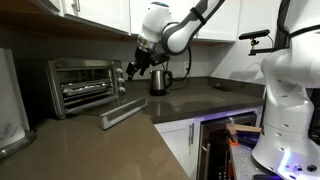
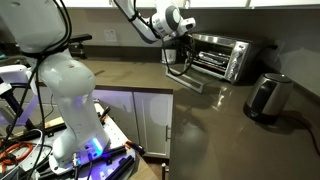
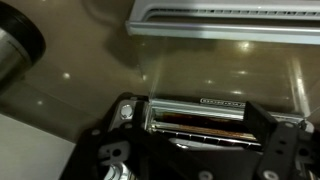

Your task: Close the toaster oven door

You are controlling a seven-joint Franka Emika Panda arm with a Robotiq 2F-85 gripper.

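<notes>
The toaster oven (image 1: 85,85) stands on the counter in both exterior views (image 2: 222,55), with wire racks showing inside. The toaster oven door (image 1: 124,112) is folded down and open, lying almost flat in front of the oven (image 2: 187,80). My gripper (image 1: 133,68) hangs above the door's hinge end without touching it (image 2: 172,47). In the wrist view the door's silver edge (image 3: 225,15) runs along the top, and my gripper (image 3: 198,118) is open and empty above the toaster oven's front.
A steel electric kettle (image 1: 160,80) stands beside the oven, also seen in an exterior view (image 2: 270,95) and at the wrist view's left edge (image 3: 15,50). White cabinets hang above. The brown counter (image 1: 190,100) ends at an inner corner, with a closed white cabinet below (image 1: 225,140).
</notes>
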